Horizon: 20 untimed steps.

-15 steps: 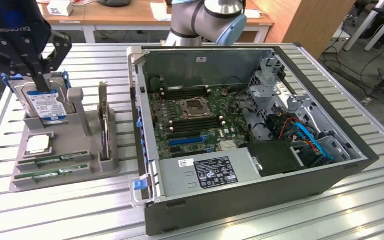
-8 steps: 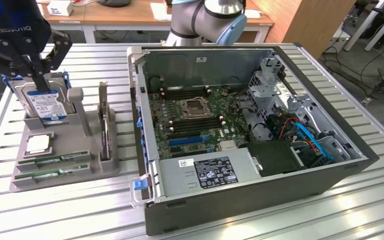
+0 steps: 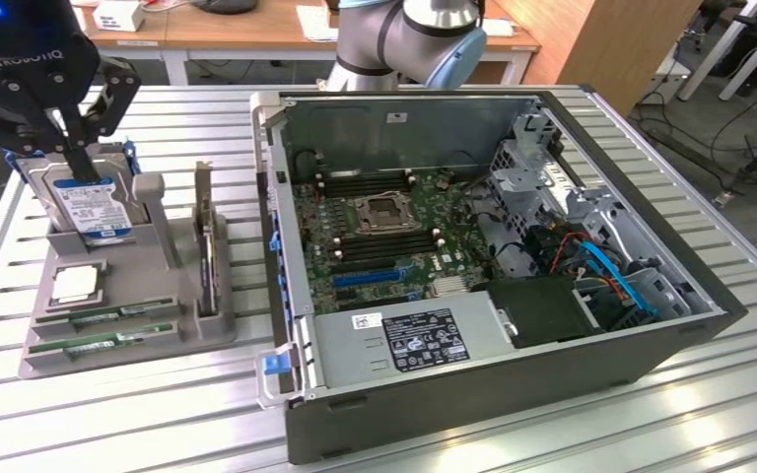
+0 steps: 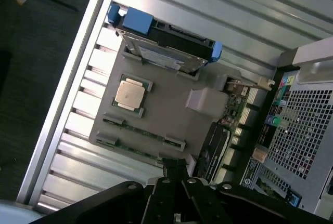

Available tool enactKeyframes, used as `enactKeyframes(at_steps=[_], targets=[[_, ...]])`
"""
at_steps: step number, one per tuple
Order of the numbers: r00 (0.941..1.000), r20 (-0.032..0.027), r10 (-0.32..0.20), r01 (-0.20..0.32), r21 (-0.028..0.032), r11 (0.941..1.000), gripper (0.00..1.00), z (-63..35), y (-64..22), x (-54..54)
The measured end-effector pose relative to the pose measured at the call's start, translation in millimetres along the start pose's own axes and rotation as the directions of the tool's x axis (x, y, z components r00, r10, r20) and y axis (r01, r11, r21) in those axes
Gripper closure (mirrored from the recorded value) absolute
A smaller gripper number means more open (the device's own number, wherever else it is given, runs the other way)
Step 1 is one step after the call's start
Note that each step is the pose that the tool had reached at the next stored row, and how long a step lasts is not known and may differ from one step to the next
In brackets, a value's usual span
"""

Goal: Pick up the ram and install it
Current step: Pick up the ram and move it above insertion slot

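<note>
**A:** Where is the hand (image 3: 86, 172) in relation to the grey holder (image 3: 169, 330)?

**B:** It is above the holder's back corner, on the exterior view's left, just in front of the hard drive (image 3: 90, 202) propped upright there. Its pads look pressed together, and it carries nothing.

**A:** And the ram?

**B:** The ram (image 3: 96, 344) stands on its long edge in the holder's front-most groove. Its twin (image 3: 105, 315) stands in the groove just behind, and both are in front of the processor chip (image 3: 74, 284) (either stick would serve, I think). With both sticks in the holder, I judge the pick not yet made.

**A:** So how is the pick done well?

**B:** I would spread the pads before descending and set them across the stick's thin faces. I would centre on its mid-length rather than an end, then draw it straight up so the groove cannot bind. The hand should stay clear of the drive at the holder's back and the expansion card (image 3: 204, 236) standing on edge along the holder's right side.

**A:** What lies beyond the holder?

**B:** The open case (image 3: 484, 394) sits beside the holder on the desk (image 3: 115, 424), with the motherboard (image 3: 332, 222) exposed inside.
</note>
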<state>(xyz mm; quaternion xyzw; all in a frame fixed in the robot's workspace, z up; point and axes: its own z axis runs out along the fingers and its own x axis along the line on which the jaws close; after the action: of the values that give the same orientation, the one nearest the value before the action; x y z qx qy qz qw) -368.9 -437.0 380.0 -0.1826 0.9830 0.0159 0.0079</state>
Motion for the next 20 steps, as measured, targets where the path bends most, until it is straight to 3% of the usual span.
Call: enactKeyframes(at_steps=[6, 11, 16, 20], targets=[[0.9952, -0.0032, -0.098, 0.098, -0.0010, 0.9952, 0.91, 0.3, 0.1, 0.2], [0.9835, -0.0057, -0.181, 0.181, -0.0023, 0.9835, 0.91, 0.7, 0.2, 0.4], [0.9634, -0.0080, -0.268, 0.268, -0.0045, 0.9635, 0.91, 1.0, 0.2, 0.4], [0.9415, -0.0096, -0.337, 0.337, -0.0064, 0.9415, 0.91, 1.3, 0.1, 0.4]])
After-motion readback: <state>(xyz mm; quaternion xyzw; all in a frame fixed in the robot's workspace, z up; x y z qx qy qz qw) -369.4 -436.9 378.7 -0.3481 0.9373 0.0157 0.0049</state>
